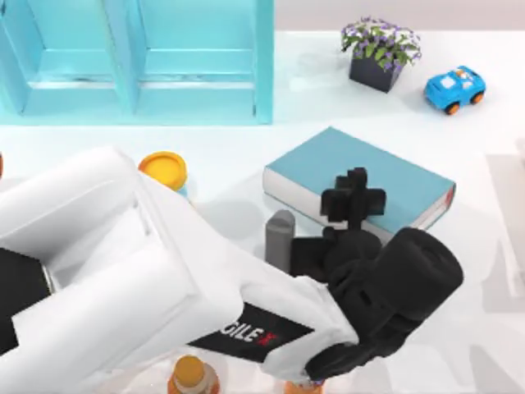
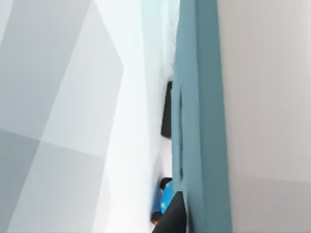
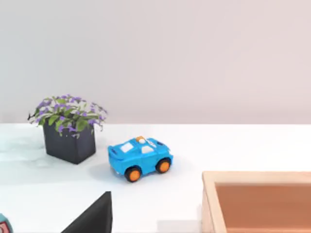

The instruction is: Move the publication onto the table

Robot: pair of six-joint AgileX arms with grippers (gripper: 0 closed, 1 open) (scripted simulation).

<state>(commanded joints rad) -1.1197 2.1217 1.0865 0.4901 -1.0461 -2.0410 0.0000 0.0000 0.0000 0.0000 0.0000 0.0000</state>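
One thick teal-blue hardcover book [image 1: 361,182] is above the wide white tabletop [image 1: 492,328], in front of the light-blue shelf unit [image 1: 139,61]. My left gripper [image 1: 354,197] is at it, a finger against its cover; whether the fingers are parted or closed, I cannot tell. I judge it heavy, stiff, smooth-covered; best pinched across the spine edge.

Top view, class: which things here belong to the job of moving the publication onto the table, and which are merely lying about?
Job:
publication
table
left gripper at the publication

Lying about:
shelf unit
potted plant
toy car
yellow-lidded jar
grey cylinder
wooden box
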